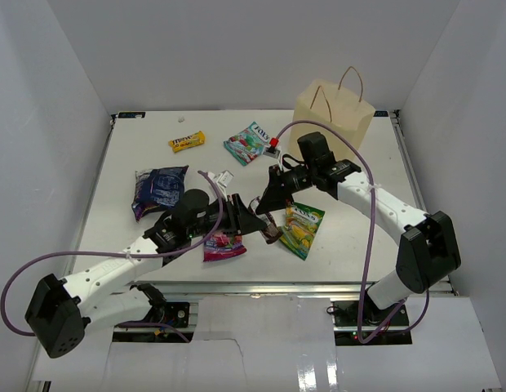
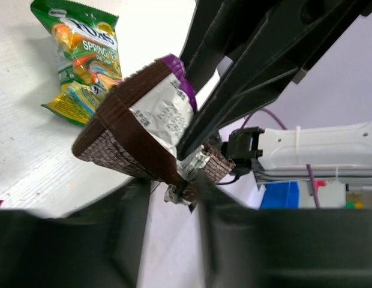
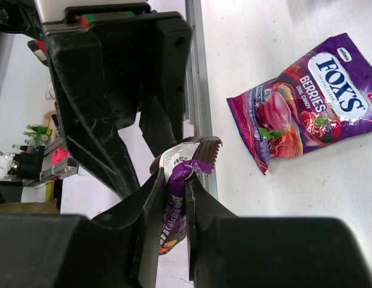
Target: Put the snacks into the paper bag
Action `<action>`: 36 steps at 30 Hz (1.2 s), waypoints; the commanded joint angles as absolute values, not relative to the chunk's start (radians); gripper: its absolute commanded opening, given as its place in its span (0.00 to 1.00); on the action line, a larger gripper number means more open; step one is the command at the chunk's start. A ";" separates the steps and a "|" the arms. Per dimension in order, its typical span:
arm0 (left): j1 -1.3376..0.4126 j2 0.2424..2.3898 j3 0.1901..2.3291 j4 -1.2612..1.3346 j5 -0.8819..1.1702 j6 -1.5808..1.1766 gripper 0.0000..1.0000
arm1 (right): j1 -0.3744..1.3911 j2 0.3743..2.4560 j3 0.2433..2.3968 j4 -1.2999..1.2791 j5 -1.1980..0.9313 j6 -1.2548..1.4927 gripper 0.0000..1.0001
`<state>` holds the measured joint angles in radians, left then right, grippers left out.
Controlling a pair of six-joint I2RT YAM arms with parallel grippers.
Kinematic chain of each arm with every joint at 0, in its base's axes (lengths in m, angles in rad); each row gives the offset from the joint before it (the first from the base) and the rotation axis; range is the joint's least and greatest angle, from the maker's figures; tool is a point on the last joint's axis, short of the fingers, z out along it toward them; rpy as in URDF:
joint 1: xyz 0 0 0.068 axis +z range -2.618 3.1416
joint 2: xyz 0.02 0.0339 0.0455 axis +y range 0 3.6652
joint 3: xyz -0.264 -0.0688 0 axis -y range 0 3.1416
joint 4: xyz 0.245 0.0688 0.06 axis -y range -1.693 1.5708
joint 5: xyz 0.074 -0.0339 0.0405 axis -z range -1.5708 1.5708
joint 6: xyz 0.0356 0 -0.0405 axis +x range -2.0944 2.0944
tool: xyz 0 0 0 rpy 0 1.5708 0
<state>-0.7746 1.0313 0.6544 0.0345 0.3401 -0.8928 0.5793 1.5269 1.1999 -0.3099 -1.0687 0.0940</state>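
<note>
Both hands meet over the near part of the worktop point(image 1: 126, 163), with 1 small brown-purple packet point(image 2: 144, 114) between them. The right hand point(image 3: 174, 180) is closed narrow on this packet: its 2 fingers press the purple side from both sides, and the brown crimped end stands out past the fingertips. The left hand point(image 2: 173, 191) faces it from the other side. The lower foil end of the packet sits in the gap between its 2 fingers, but the fingers stand a little apart and light shows between 1 of them and the foil, so this hand is not clamped on it.

The packet hangs in the air, off the worktop, between the purple packet point(image 3: 306, 102) and the green-yellow packet point(image 2: 84, 60), which both lie flat.

Farther from the hands lie the dark blue packet point(image 1: 159, 189) on the left, the yellow bar point(image 1: 187, 141) and the teal packet point(image 1: 246, 143). The paper bag point(image 1: 335, 118) stands upright at the far right corner, well apart from both hands, with its 2 handles up.
</note>
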 commanded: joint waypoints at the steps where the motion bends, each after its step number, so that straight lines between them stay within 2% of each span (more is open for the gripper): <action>1: -0.778 0.979 0.661 0.032 0.319 -0.877 0.51 | 0.563 1.506 1.259 -0.302 -1.132 0.068 0.08; 3: -0.778 0.951 0.661 0.006 0.316 -0.853 0.68 | 0.540 1.506 1.285 -0.339 -1.114 0.026 0.08; 6: -0.776 0.872 0.660 -0.066 0.305 -0.816 0.75 | 0.499 1.505 1.373 -0.454 -1.054 -0.128 0.08; 10: -0.776 0.755 0.655 -0.216 0.246 -0.793 0.77 | 0.440 1.483 1.535 -0.546 -0.922 -0.332 0.08; 13: -0.776 0.687 0.653 -0.325 0.137 -0.795 0.77 | 0.373 1.482 1.658 -0.545 -0.827 -0.370 0.08; 14: -0.776 0.675 0.652 -0.387 0.112 -0.795 0.77 | 0.356 1.485 1.757 -0.543 -0.783 -0.386 0.08; 19: -0.776 0.638 0.632 -0.511 -0.033 -0.847 0.77 | 0.249 1.538 1.956 -0.373 -0.478 -0.316 0.08; 24: -0.776 0.641 0.656 -0.528 -0.086 -0.844 0.80 | 0.144 1.667 2.127 -0.318 -0.374 -0.282 0.08; 30: -0.778 0.657 0.681 -0.526 -0.140 -0.844 0.88 | 0.107 1.755 2.105 -0.293 -0.348 -0.369 0.09; 34: -0.776 0.676 0.690 -0.505 -0.146 -0.856 0.90 | 0.091 1.789 2.037 -0.270 -0.324 -0.399 0.10; 36: -0.776 0.692 0.699 -0.496 -0.149 -0.861 0.90 | 0.081 1.807 2.010 -0.276 -0.339 -0.402 0.15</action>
<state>-0.7746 0.6796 0.6540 -0.5171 -0.1192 -0.8524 0.0959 1.8149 2.0243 -0.3222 -0.3531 -0.3645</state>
